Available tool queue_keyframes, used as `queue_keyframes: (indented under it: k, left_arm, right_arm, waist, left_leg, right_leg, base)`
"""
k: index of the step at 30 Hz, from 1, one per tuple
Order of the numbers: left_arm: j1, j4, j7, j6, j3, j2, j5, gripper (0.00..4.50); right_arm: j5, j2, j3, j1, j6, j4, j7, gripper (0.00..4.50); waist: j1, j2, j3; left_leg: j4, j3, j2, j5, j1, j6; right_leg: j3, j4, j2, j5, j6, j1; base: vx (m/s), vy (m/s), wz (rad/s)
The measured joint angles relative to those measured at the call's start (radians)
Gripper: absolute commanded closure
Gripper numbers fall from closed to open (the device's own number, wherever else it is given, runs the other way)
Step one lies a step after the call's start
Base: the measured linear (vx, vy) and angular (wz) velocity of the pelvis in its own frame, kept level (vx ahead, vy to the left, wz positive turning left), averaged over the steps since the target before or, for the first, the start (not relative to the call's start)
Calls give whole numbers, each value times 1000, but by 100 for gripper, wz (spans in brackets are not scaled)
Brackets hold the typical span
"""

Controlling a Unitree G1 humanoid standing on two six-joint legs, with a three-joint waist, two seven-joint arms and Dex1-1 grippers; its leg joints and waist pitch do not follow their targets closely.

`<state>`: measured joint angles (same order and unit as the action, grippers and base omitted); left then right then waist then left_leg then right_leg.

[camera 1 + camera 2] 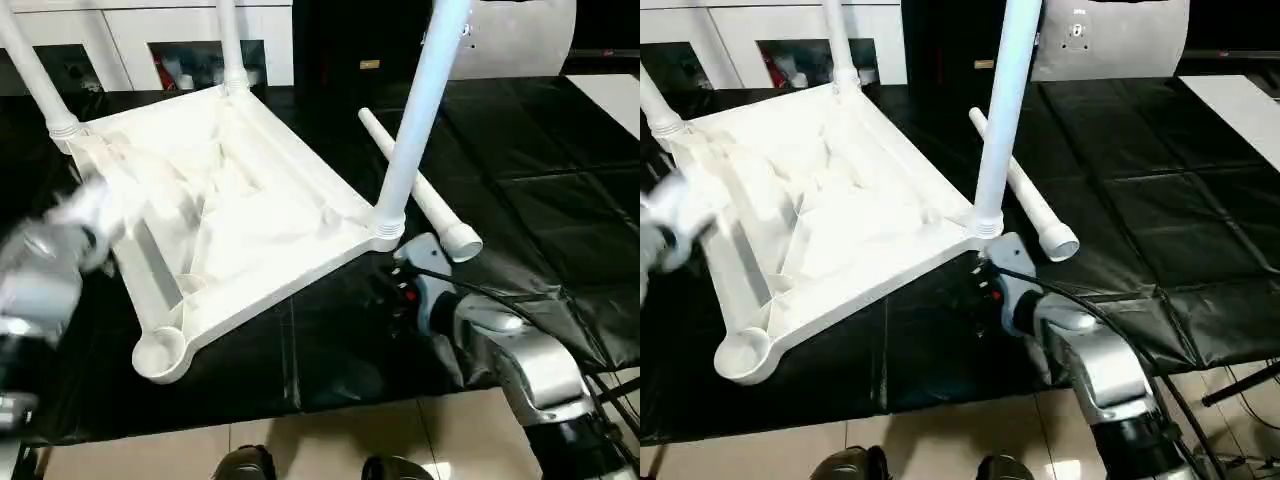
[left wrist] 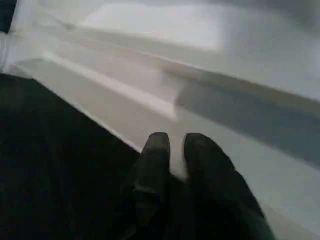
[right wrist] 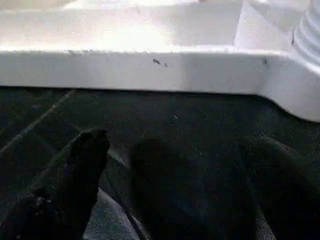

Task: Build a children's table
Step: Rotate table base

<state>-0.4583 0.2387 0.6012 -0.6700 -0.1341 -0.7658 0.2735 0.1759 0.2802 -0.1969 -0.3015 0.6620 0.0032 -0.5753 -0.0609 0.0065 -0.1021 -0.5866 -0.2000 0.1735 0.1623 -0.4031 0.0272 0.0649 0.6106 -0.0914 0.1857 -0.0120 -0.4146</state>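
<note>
The children's table lies upside down on the black worktop, ribbed underside facing up. Three legs stand in their corner sockets. The fourth leg lies loose on the worktop just behind the right corner, and the near socket is empty.

My left gripper has its jaws almost pressed together, pinching nothing, over the left edge of the top. My right gripper hangs low at the right corner with jaws spread wide, below the rim, and holds nothing.

I think the risks are these. The left arm is blurred from motion, so it can knock the top and make it slide. The right arm is near the upright leg and can push it crooked. The loose leg can roll away if bumped.
</note>
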Motion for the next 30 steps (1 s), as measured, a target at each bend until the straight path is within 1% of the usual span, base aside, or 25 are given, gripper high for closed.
queue_keyframes:
  k: [1,3,5,8,10,11,13,15,17,19,21,23,25,27,29,30]
  left_arm:
    - [5,-12,30,-3,-9,-11,-7,410]
    - [40,-62,115,-7,-48,-42,-23,423]
    - [64,-107,194,-6,-83,-57,-44,440]
    - [81,-165,293,-9,-105,-101,-87,446]
    - [109,-221,378,13,-113,-132,-129,446]
    - [118,-247,422,24,-117,-136,-159,446]
    - [131,-276,464,41,-117,-130,-192,446]
    - [138,-305,503,28,-109,-112,-246,446]
    - [139,-352,541,-3,-106,-82,-307,446]
    - [137,-387,565,-17,-109,-57,-344,446]
    - [131,-419,580,-20,-121,-30,-368,446]
    - [129,-436,586,-20,-139,-6,-387,446]
    - [124,-435,588,0,-155,19,-387,446]
    - [88,-369,537,77,-180,90,-346,446]
    - [59,-318,468,130,-195,144,-310,446]
    - [46,-296,439,141,-198,163,-298,446]
  right_arm:
    - [-7,-7,0,-14,-3,19,1,0]
    - [-21,-24,-5,-47,-36,79,6,0]
    - [-27,-41,-6,-82,-73,147,20,0]
    - [-32,-69,-5,-133,-122,242,37,0]
    - [-34,-90,-1,-173,-167,319,49,0]
    - [-37,-100,8,-193,-186,363,57,0]
    - [-48,-110,16,-220,-212,415,71,0]
    - [-64,-115,24,-244,-242,473,77,0]
    - [-73,-110,34,-252,-264,513,79,0]
    - [-76,-111,34,-258,-282,531,79,0]
    - [-84,-115,33,-271,-296,555,79,0]
    - [-92,-116,34,-282,-307,575,81,0]
    - [-94,-116,37,-288,-325,595,82,0]
    - [-106,-118,48,-307,-353,639,87,0]
    - [-109,-125,48,-323,-366,646,88,0]
    - [-109,-126,49,-326,-372,646,89,0]
  waist:
    - [2,0,0]
    - [8,0,0]
    - [7,0,0]
    - [6,1,1]
    - [4,1,1]
    - [4,1,1]
    - [3,1,1]
    - [2,0,1]
    - [3,-1,1]
    - [11,-2,1]
    - [25,-2,1]
    - [31,-2,1]
    - [31,-1,1]
    - [25,0,1]
    - [26,-1,0]
    - [27,0,0]
  left_leg:
    - [0,0,0,0,0,0]
    - [0,0,0,0,1,0]
    - [0,0,0,0,1,0]
    - [0,0,0,0,1,1]
    - [0,0,0,0,1,1]
    - [0,-1,0,0,2,1]
    - [-1,-1,0,0,2,1]
    - [-2,-1,0,-1,2,1]
    - [-4,-1,0,0,1,1]
    - [-4,-1,0,0,2,1]
    - [-4,-1,1,-1,3,1]
    - [-4,-1,2,-1,3,2]
    - [-3,-1,3,-2,3,3]
    - [-3,-1,3,-3,3,4]
    - [-4,-1,3,-3,3,4]
    - [-4,-1,3,-3,3,4]
  right_leg:
    - [0,0,0,0,-1,0]
    - [0,0,0,0,-1,0]
    - [0,1,0,0,-1,0]
    - [0,1,0,-1,-1,0]
    - [0,1,0,-1,-1,0]
    - [0,1,0,-1,-2,0]
    - [0,1,0,-2,-3,1]
    - [-1,2,0,-3,-4,1]
    - [-1,1,0,-3,-5,2]
    - [-1,1,0,-4,-6,1]
    - [-1,3,0,-4,-6,1]
    - [-1,4,1,-4,-6,0]
    - [-1,5,3,-4,-6,0]
    - [-1,5,3,-4,-7,0]
    - [-1,5,3,-6,-9,1]
    - [-1,5,3,-6,-10,1]
  base:
    - [0,0,0]
    - [0,0,0]
    - [0,0,0]
    - [0,0,0]
    - [0,0,0]
    - [0,0,0]
    - [0,0,0]
    - [0,0,0]
    - [0,0,0]
    - [0,0,0]
    - [0,0,0]
    - [0,0,0]
    - [0,0,0]
    - [0,0,0]
    - [0,0,0]
    - [0,0,0]
